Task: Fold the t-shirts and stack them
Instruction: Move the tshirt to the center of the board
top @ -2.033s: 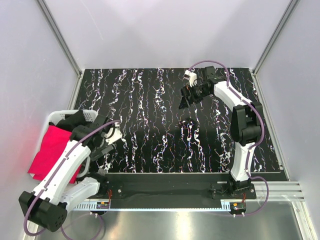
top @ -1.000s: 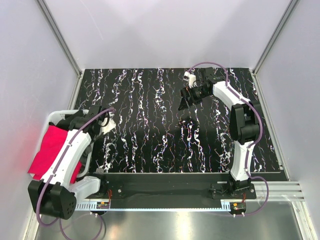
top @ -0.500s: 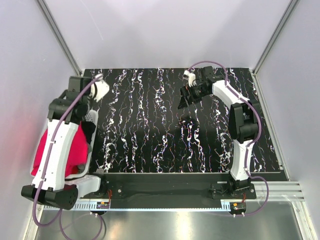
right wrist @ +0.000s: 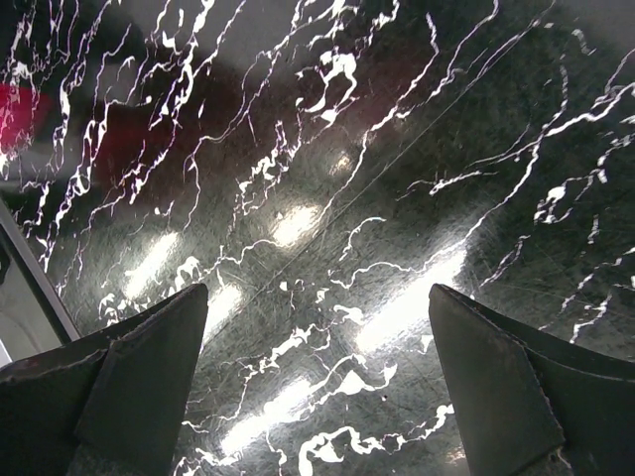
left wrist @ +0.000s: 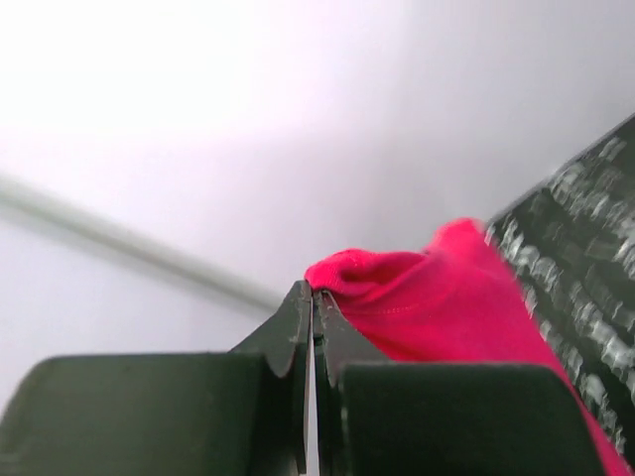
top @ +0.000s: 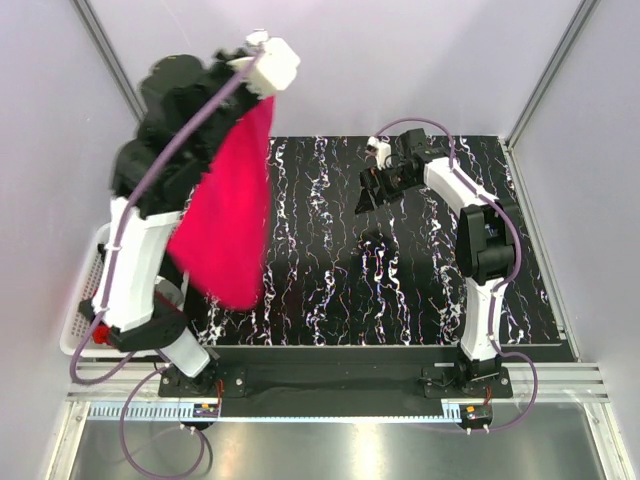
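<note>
A bright crimson-pink t-shirt [top: 225, 215] hangs in the air over the left part of the marbled black table [top: 330, 270]. My left gripper [top: 262, 98] is raised high and shut on its top edge. In the left wrist view the jaws [left wrist: 316, 294] are pressed together with a fold of the pink cloth [left wrist: 427, 297] pinched at their tips. My right gripper [top: 366, 203] hovers over the back middle of the table, open, and nothing lies between its fingers [right wrist: 316, 294]. Other t-shirts are hidden behind the left arm.
A white lattice basket [top: 78, 320] stands on the table's front left corner, mostly covered by the left arm. Grey walls and metal frame posts [top: 120, 70] close in the back and sides. A pink-red patch [right wrist: 20, 104] shows at the right wrist view's left edge.
The left arm swung up from the basket, closed on the crimson-pink t-shirt, and lifted it out, so it now hangs over the table's left part. The right arm has barely moved.
</note>
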Available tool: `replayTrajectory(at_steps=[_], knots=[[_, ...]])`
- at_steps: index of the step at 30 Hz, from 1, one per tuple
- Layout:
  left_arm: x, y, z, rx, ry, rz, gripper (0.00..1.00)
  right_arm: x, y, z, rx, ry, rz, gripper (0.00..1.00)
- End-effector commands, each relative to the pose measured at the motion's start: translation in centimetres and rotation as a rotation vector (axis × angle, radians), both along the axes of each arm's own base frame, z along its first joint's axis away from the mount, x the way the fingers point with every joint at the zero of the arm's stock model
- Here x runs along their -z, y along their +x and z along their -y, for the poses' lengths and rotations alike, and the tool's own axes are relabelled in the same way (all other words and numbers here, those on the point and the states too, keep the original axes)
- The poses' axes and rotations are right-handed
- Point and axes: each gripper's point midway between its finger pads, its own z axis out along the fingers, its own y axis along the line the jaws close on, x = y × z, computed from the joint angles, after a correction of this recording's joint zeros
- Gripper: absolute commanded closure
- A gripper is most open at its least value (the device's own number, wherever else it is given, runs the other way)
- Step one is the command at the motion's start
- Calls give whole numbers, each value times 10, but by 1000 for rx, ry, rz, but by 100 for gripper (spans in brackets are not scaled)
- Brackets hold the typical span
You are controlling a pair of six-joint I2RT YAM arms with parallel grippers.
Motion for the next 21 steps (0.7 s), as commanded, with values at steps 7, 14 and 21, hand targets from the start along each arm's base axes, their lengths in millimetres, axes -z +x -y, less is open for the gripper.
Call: replayTrajectory(at_steps=[7, 14, 21], knots=[[-13, 32, 156, 248, -18, 253, 61, -69, 44, 65, 210, -46, 199, 0], [234, 43, 119, 76, 149, -225, 25, -72, 52, 142, 445, -19, 121, 4], [338, 6, 64, 13, 50, -589, 22, -91, 45, 131, 227, -104, 306, 0]])
